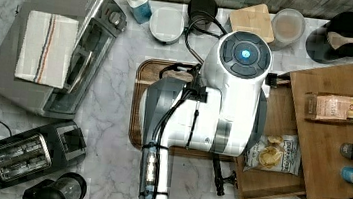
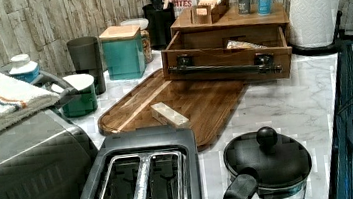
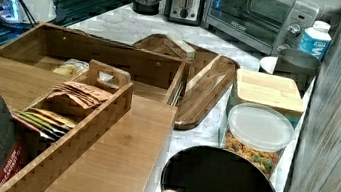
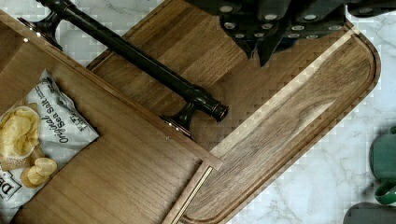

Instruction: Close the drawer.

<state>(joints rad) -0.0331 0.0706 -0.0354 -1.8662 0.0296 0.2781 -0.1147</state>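
While the drawer stands pulled out over the tray, my gripper hangs above it, seemingly nearly shut and empty, so I must next push the handle inward.

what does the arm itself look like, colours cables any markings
In the top view, the arm has glossy white rounded shells with grey joint sections. A round dark-grey cap with a glowing blue light sits at its top. Black cables run along its links, bundled near the base. In the wrist view, the tool is black and angular, studded with small silver screw heads.
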